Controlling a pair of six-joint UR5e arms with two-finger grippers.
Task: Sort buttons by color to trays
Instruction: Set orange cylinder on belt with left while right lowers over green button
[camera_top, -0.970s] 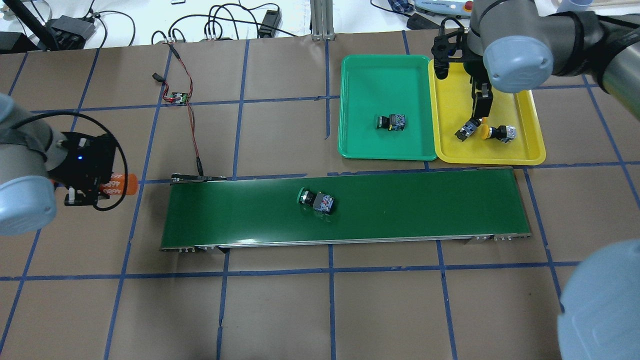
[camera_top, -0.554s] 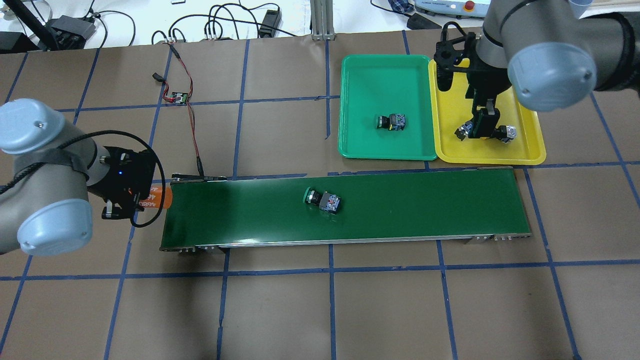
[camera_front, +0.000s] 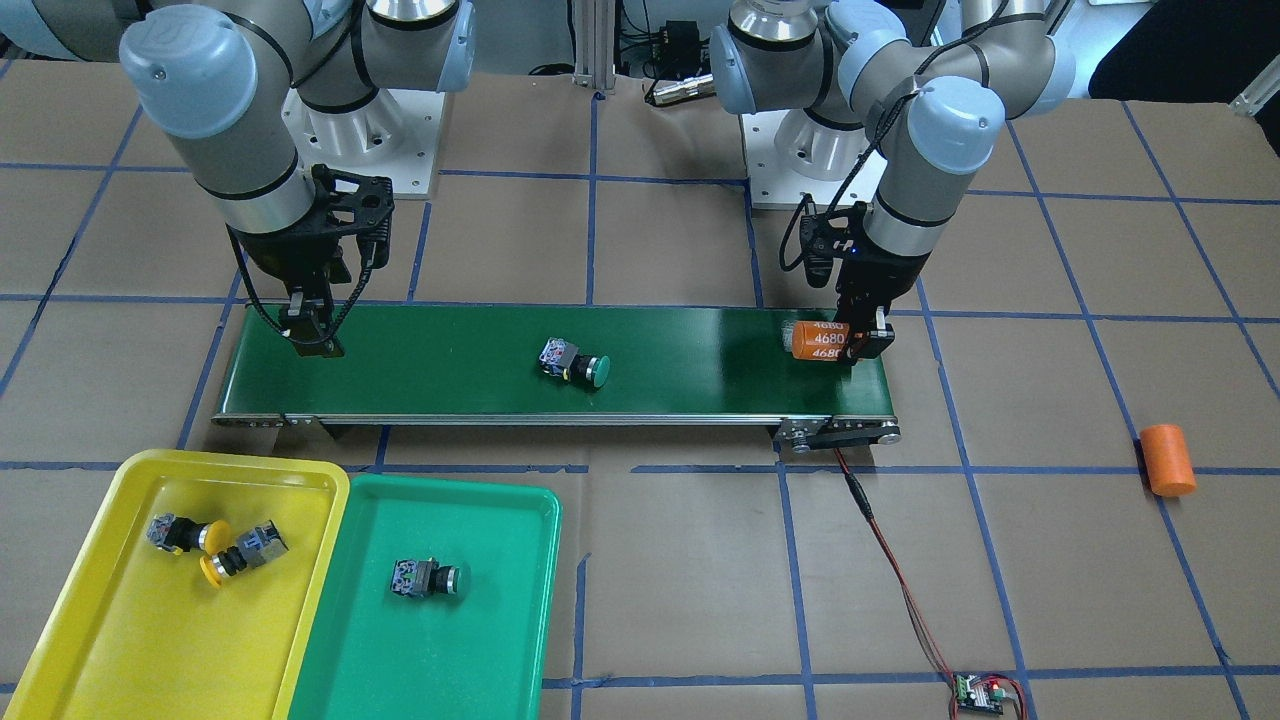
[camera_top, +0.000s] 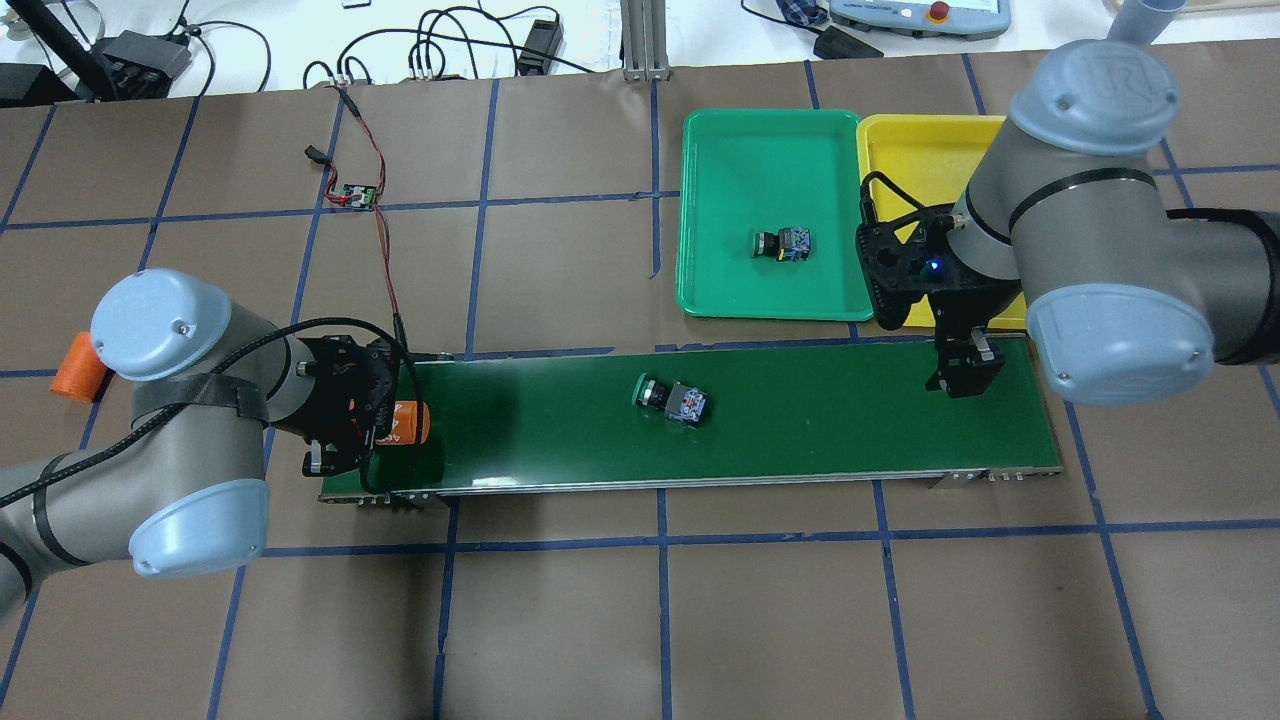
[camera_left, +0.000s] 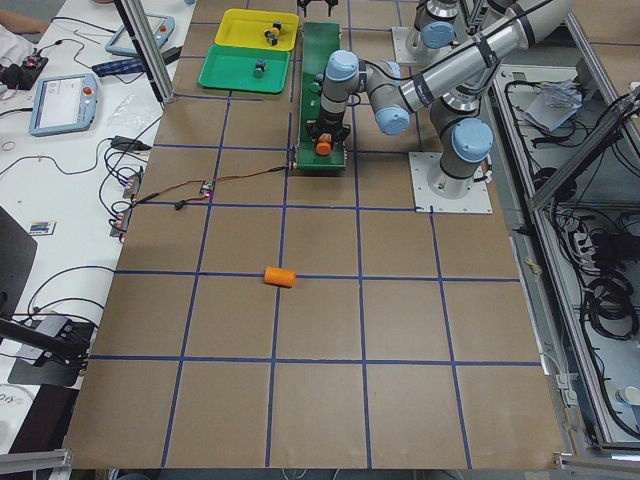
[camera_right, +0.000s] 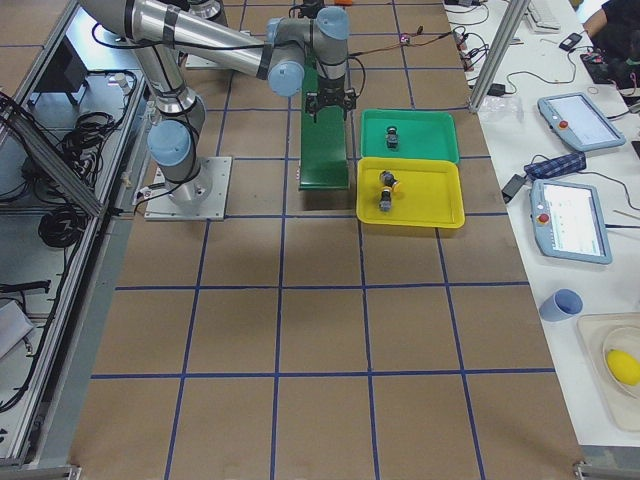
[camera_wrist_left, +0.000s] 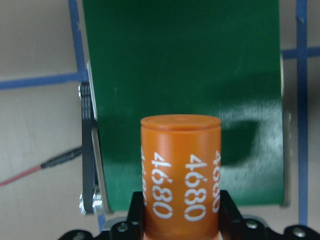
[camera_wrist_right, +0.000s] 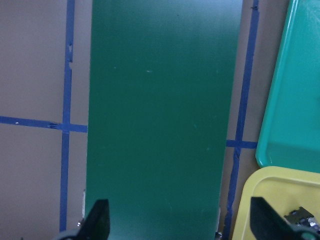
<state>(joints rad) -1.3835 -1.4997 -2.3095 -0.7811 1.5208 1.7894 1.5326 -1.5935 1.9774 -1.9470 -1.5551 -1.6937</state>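
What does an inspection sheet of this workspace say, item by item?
Surface: brown paper with blue tape grid; dark-green conveyor belt on it.
Job's things: green tray holds one green button; yellow tray holds two yellow buttons; second green button lies on the belt, mid-length.
Clutter: loose orange cylinder on the paper.
Grippers: left gripper shut on an orange cylinder marked 4680, above the belt's end; right gripper open, empty, above the other end.
Cables: red-black wire runs from the belt to a small circuit board.
Surroundings: teach pendants, blue cup on side bench.
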